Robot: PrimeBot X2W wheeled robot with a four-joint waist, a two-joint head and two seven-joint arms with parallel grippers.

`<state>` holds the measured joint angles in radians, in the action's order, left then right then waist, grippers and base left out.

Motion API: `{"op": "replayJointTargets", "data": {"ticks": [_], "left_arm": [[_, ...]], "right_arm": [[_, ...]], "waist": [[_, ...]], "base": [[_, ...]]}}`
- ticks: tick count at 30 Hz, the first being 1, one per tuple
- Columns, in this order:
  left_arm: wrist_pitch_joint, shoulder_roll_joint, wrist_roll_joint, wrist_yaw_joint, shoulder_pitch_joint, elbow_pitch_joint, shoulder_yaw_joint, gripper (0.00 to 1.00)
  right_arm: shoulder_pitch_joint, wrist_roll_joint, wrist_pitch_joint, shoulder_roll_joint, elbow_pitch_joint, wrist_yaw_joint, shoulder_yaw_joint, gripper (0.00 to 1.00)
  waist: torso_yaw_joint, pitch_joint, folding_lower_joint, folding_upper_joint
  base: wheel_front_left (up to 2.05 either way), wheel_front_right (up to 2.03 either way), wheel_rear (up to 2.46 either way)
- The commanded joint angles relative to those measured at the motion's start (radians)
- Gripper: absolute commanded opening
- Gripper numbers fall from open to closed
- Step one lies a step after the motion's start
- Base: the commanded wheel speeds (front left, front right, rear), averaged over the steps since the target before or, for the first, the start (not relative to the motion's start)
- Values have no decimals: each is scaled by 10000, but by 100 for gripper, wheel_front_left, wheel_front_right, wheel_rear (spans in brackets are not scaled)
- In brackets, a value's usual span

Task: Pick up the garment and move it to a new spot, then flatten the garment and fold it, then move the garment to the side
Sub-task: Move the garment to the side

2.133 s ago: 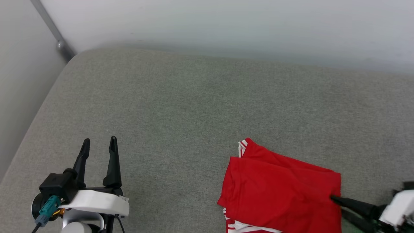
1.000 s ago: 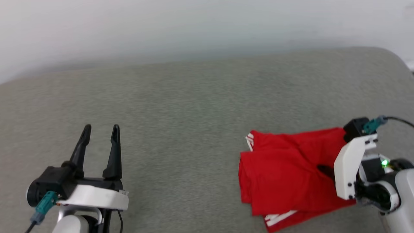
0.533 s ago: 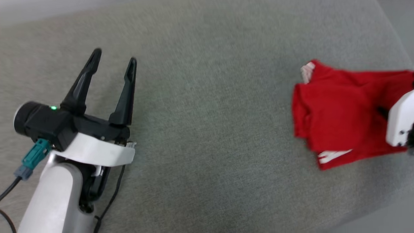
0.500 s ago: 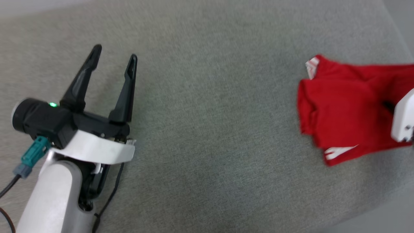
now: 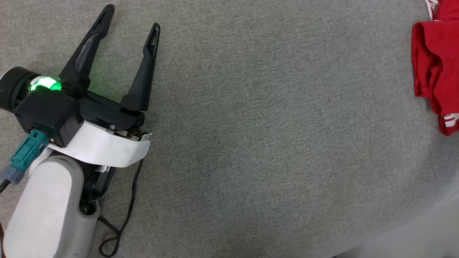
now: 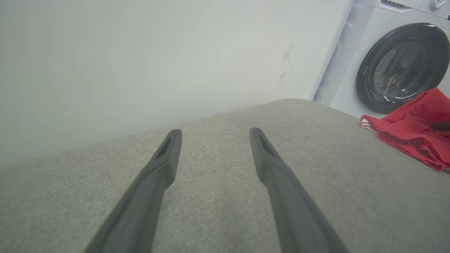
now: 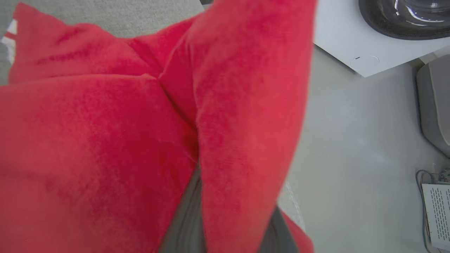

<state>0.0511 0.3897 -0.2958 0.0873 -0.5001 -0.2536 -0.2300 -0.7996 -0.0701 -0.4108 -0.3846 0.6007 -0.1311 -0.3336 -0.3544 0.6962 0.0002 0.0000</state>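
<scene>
Grey fabric pad (image 5: 272, 125), washing machine (image 6: 400, 66) beyond its corner. Red garment (image 5: 435, 61) bunched on pad edge nearest washing machine, fold pinched by right gripper (image 6: 442, 126). Left gripper (image 5: 132, 18) farther from washing machine, low over pad, fingers spread wide.

A: Where does the left gripper (image 5: 132, 16) sit?
B: At the upper left, over the grey fabric surface (image 5: 269, 125). Its two dark fingers (image 5: 88, 43) are spread wide, tips pointing up.
A: And behind the fingers?
B: A black housing (image 5: 46, 111) with a green light (image 5: 43, 83) glowing on it, a teal connector (image 5: 25, 156) below, a white bracket (image 5: 104, 152), then the pale forearm (image 5: 46, 211) running to the bottom edge. A thin black cable (image 5: 122, 222) loops beside the forearm.
A: The garment (image 5: 435, 61)?
B: Red, bunched at the right edge and partly out of view, with white striped trim at its top and bottom. It is well apart from the gripper.
</scene>
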Motion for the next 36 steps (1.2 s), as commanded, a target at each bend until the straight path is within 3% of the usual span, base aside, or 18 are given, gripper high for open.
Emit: {"op": "replayJointTargets", "data": {"ticks": [1, 2, 8, 14, 21, 28, 36], "left_arm": [[13, 10, 21, 9, -122, -6, -28, 100], [22, 13, 9, 10, -119, 16, -40, 100], [105, 21, -63, -52, 131, 252, -66, 100], [560, -242, -255, -154, 590, 742, -156, 100], [1164, -543, -576, -436, 1662, 1454, -37, 100], [1573, -762, -944, -904, 2872, 1845, 338, 100], [1820, -1023, -1178, -1120, 3580, 2164, 471, 100]], "right_arm": [[-121, 222, 276, 71, 83, 8, -39, 42], [-128, 400, 558, 128, 190, 8, -93, 100], [-119, 1088, 2130, 335, 873, 8, -598, 100], [437, 1619, 3380, 74, 1352, 8, -996, 100], [1468, 1511, 4569, -248, 1478, 8, -209, 100], [3046, 720, 4771, 96, 339, 8, 1100, 100], [4870, -156, 4248, 842, -2230, 8, 2009, 100]], "waist": [[26, 9, -2, 0], [29, 1, -2, 0], [-26, -366, -2, 0], [123, -1394, -2, 0], [432, -3035, -2, 0], [915, -4448, -2, 0], [1881, -5302, -2, 0]], "base": [[0, 0, 0], [0, 0, 0], [0, 0, 0], [0, 0, 0], [0, 0, 0], [0, 0, 0], [0, 0, 0]]}}
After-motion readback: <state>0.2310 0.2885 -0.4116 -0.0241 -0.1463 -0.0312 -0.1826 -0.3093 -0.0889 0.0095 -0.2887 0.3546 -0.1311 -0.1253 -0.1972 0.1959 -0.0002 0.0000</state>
